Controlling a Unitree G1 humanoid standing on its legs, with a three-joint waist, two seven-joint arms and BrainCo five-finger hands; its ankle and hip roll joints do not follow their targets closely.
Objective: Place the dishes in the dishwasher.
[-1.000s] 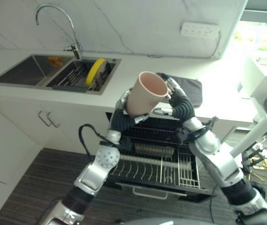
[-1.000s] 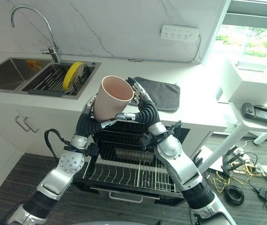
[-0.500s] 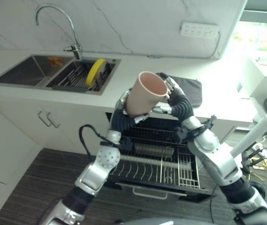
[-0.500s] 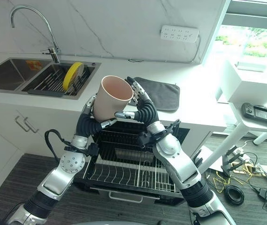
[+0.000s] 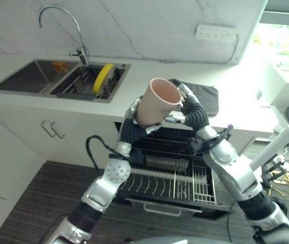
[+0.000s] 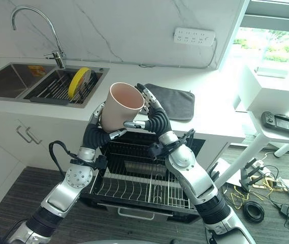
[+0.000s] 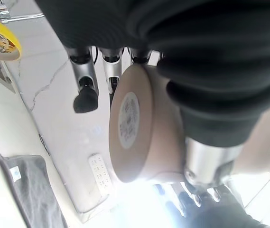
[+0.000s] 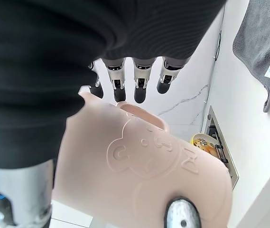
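The pink cup (image 5: 157,101) sits up in the air between your two hands, above the pulled-out dishwasher rack (image 5: 172,175) and in front of the tabletop (image 5: 134,76) edge. It is tilted, mouth facing up and toward the camera, base pointing down toward the left arm. Your left hand (image 5: 131,114) comes up from below on the left side of the cup; its fingers (image 7: 85,90) curl around the base end and wall, so it is clamped on the cup. Your right hand (image 5: 187,104) meets the cup from the right; in the right wrist view its fingers (image 8: 139,83) reach over the far side of the embossed wall and the thumb (image 8: 182,221) is at the near side, but it is still open and does not yet grip the cup. Behind, on the tabletop, a grey cloth mat (image 5: 202,96) lies just right of the hands. In the sink (image 5: 58,76) at the left, a yellow plate (image 5: 102,77) stands on edge in a wire drainer, beneath the faucet (image 5: 63,28).
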